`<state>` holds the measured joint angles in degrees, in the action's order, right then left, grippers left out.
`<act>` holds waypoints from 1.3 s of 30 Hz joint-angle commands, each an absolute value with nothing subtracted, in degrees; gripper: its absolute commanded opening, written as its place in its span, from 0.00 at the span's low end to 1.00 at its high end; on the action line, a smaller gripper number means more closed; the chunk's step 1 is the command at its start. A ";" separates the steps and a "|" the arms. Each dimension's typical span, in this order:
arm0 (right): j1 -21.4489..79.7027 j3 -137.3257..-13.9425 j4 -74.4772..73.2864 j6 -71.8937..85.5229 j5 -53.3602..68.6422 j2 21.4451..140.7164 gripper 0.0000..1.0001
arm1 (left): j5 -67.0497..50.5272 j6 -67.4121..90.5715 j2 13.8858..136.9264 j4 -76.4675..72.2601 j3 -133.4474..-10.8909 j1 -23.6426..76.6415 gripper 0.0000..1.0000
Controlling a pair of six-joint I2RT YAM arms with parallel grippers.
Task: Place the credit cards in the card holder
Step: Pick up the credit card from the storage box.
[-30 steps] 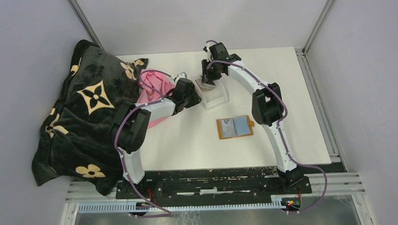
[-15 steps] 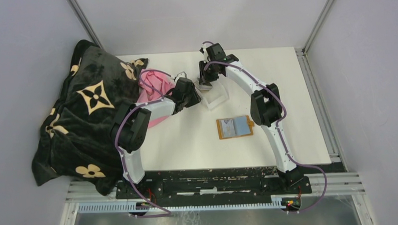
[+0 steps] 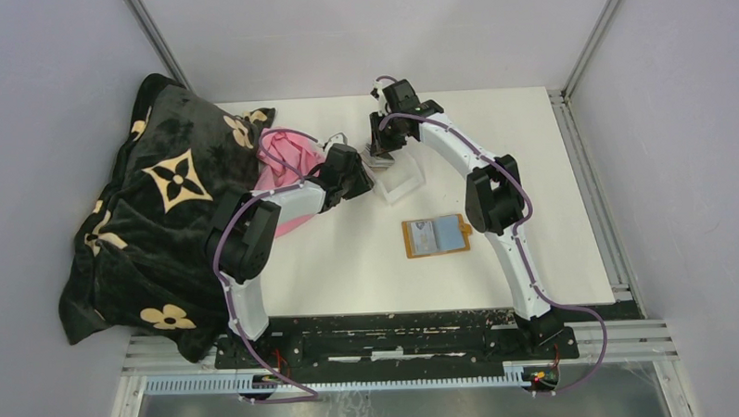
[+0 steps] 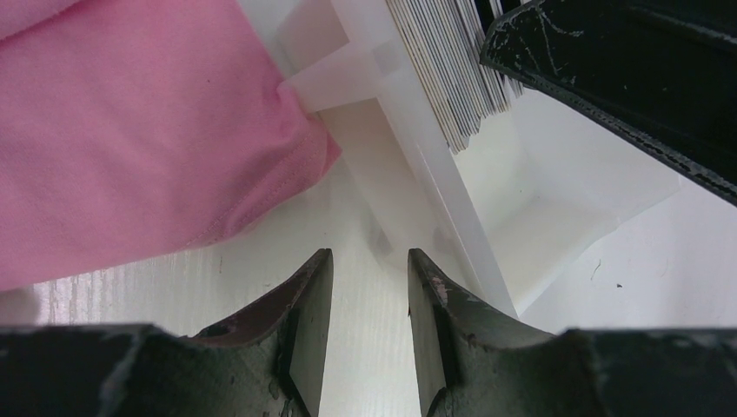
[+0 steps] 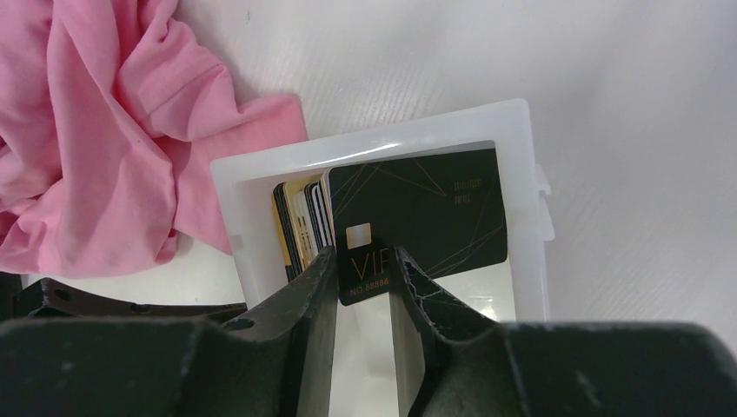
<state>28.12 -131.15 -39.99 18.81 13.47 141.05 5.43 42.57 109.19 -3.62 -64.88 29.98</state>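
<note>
The credit cards (image 5: 300, 226) stand as a stack on edge in a clear plastic tray (image 5: 374, 139), and a black VIP card (image 5: 426, 208) leans at the front of the stack. My right gripper (image 5: 362, 256) hangs over the tray, its jaws a narrow gap apart astride that card's lower corner; they do not clamp it. My left gripper (image 4: 369, 261) is open and empty, low on the table beside the tray's wall (image 4: 434, 174). The orange card holder (image 3: 434, 236) lies open and flat, nearer me than the tray (image 3: 397, 180). From above, the right gripper (image 3: 382, 148) sits over the cards.
A pink cloth (image 3: 290, 160) lies against the tray's left side, close to my left gripper (image 3: 357, 176). A large black blanket with cream flowers (image 3: 153, 216) covers the table's left edge. The right arm's elbow (image 3: 491, 200) hangs near the card holder.
My right gripper has shifted slightly back and left over the tray, then held still. The left arm and the card holder have not moved.
</note>
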 commanded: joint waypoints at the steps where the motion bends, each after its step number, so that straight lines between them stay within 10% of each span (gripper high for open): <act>1: 28.57 -133.25 -41.04 19.25 14.75 137.99 0.31 | 4.87 41.47 108.68 -6.65 -66.81 29.80 0.44; 39: 25.86 -132.89 -41.11 19.79 15.84 136.78 0.30 | 4.83 41.48 108.90 -6.77 -66.27 29.85 0.42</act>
<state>26.48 -131.15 -41.04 19.68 16.71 140.66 5.39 42.57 109.19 -3.66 -64.88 29.98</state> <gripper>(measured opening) 0.301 0.428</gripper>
